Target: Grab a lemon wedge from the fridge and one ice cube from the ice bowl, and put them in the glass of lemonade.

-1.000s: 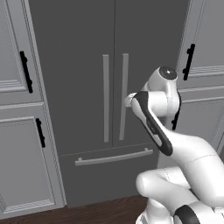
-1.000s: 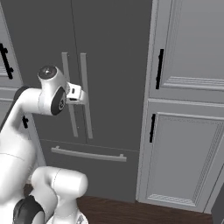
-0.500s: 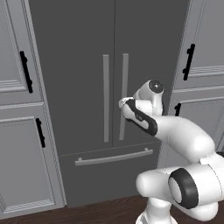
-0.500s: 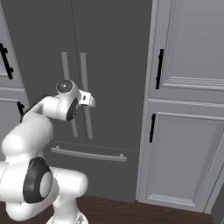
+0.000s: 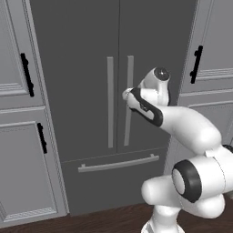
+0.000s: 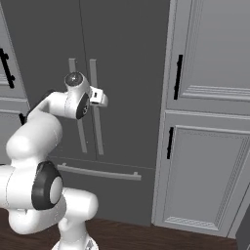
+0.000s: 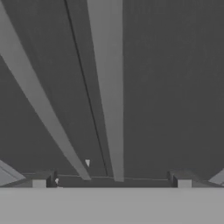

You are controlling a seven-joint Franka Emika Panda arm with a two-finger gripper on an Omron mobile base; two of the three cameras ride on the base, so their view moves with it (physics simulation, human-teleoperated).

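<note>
Now — claw point(image 7: 111, 183) (spread) faces fridge point(image 5: 82, 54) handles.

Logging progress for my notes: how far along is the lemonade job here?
Nothing looks done yet: the fridge has both doors shut. In hand: the open, empty tool is lined up facing the right door handle, close to it. Left: open the door, fetch the lemon wedge, then the ice cube, and drop both in the glass.

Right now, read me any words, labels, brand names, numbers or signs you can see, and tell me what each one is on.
None: no readable text anywhere.
The fridge doors and bar handles are plain grey.
The cabinets carry only black handles.
The open gripper has no marking.
</note>
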